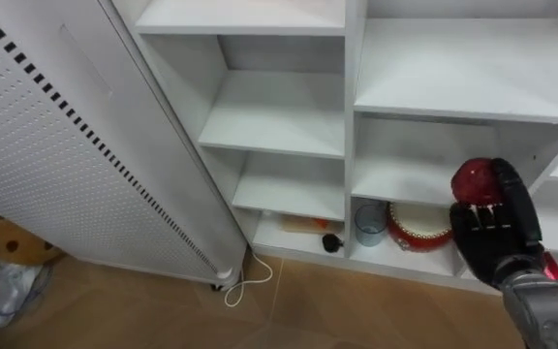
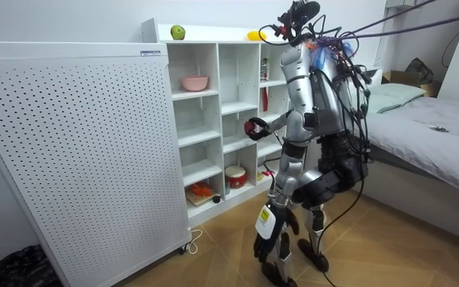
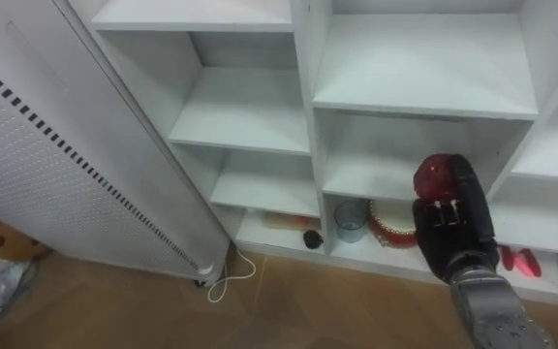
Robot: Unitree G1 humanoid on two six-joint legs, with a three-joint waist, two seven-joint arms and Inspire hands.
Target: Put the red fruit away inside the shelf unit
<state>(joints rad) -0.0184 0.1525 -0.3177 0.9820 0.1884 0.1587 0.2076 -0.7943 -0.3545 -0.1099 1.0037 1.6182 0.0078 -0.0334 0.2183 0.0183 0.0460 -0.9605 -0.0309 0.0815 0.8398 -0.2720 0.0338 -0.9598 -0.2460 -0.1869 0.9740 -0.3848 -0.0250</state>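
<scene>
Left eye view: a white closet (image 1: pixel 349 116) with open compartments is seen above a wood floor (image 1: pixel 289 310), and a white perforated panel (image 1: pixel 56 145) stands at its left edge. A red fruit (image 1: pixel 473 181) is grasped in the right hand (image 1: pixel 497 233), fingers curled round it. It is held in the air before the middle column's lower shelf edge, not set down. A cup (image 1: pixel 369 223) and a red round tin (image 1: pixel 419 225) are seen side by side in the bottom compartment behind.

Room view: the robot is seen standing at the closet's front, with a bed (image 2: pixel 429 135) behind it. A green fruit (image 2: pixel 178 32) and a yellow fruit (image 2: pixel 254 35) lie on the closet's top. A pink bowl (image 2: pixel 195 83) sits on an upper shelf. The left hand (image 2: pixel 273 239) hangs low by the leg; its fingers cannot be told.
</scene>
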